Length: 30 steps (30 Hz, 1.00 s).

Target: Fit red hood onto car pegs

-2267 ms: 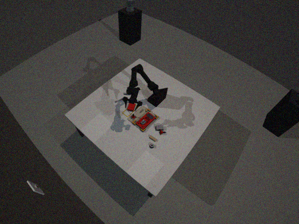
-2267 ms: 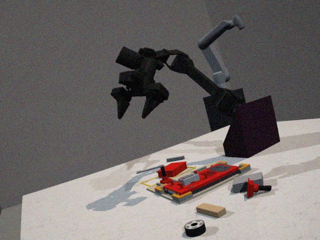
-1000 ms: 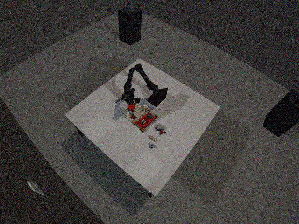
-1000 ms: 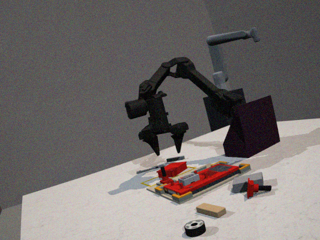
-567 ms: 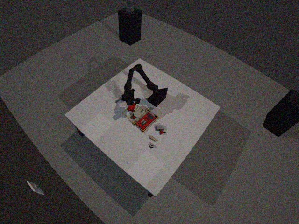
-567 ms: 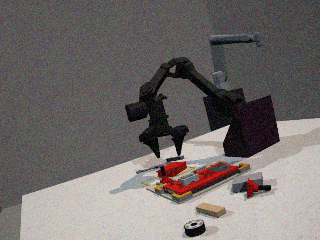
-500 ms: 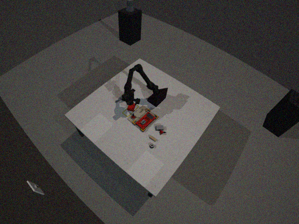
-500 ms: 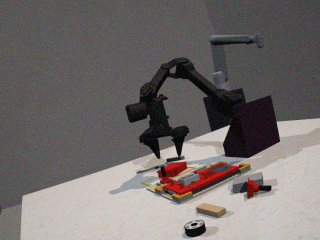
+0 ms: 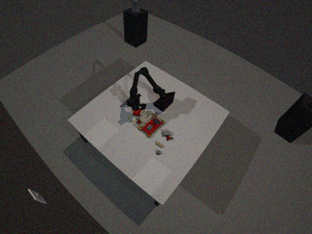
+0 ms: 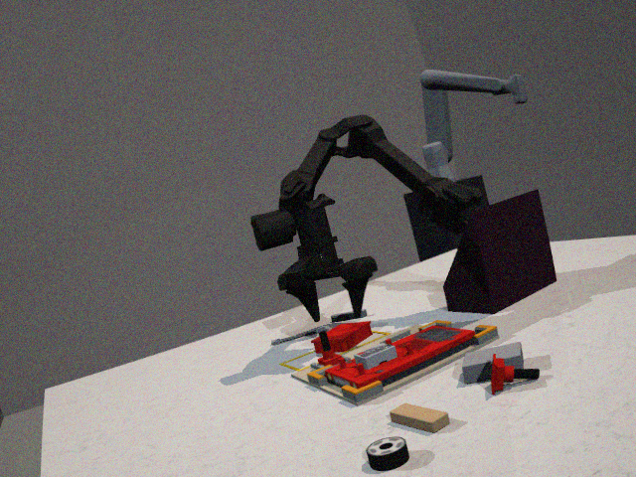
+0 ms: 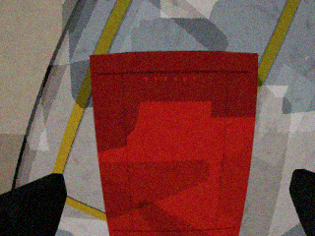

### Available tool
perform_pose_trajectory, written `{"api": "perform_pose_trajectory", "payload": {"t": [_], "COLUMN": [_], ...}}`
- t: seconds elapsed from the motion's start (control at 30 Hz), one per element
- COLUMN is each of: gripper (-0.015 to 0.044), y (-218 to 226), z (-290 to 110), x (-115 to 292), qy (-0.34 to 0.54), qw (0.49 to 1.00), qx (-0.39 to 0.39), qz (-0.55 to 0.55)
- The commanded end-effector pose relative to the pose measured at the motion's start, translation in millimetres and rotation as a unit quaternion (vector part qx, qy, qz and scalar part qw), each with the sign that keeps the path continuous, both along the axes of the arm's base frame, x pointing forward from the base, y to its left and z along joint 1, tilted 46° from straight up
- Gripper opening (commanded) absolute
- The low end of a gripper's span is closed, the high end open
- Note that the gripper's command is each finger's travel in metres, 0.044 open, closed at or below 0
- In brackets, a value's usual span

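The red hood (image 10: 345,332) (image 11: 173,151) (image 9: 136,112) lies flat-roofed on the table inside a yellow marked rectangle (image 11: 108,33) (image 10: 296,361), just left of the jig. My gripper (image 10: 335,314) (image 11: 181,187) (image 9: 134,107) is open wide and empty. It points straight down a short way above the hood, with one finger on each side of it and neither touching it. The red car chassis (image 10: 410,354) (image 9: 151,125) sits in the jig (image 10: 362,391) with the grey engine block (image 10: 377,352) on its deck. The pegs are too small to make out.
A grey block (image 10: 490,359) with a red and black part (image 10: 501,374) lies right of the jig. A tan block (image 10: 418,416) and a black wheel (image 10: 388,452) lie in front. A thin grey rod (image 10: 300,334) lies left of the hood. The arm's dark base box (image 10: 501,256) stands behind.
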State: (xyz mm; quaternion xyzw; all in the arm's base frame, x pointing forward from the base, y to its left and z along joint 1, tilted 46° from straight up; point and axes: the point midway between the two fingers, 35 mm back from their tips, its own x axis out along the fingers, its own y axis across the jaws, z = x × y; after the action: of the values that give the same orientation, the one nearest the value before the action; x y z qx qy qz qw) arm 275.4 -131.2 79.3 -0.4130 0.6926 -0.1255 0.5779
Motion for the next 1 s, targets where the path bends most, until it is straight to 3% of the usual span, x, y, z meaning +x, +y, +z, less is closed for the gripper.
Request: {"api": "perform_pose_trajectory", "payload": {"t": [0.0, 0.97], "gripper": [0.0440, 0.0440], "y": [-2.2, -16.1], "z": [-3.5, -16.4], "x": [-0.4, -0.9], "qy": [0.004, 0.004], "qw": [1.000, 1.000], "qx": [0.000, -0.001], "qz": [0.001, 0.001]}}
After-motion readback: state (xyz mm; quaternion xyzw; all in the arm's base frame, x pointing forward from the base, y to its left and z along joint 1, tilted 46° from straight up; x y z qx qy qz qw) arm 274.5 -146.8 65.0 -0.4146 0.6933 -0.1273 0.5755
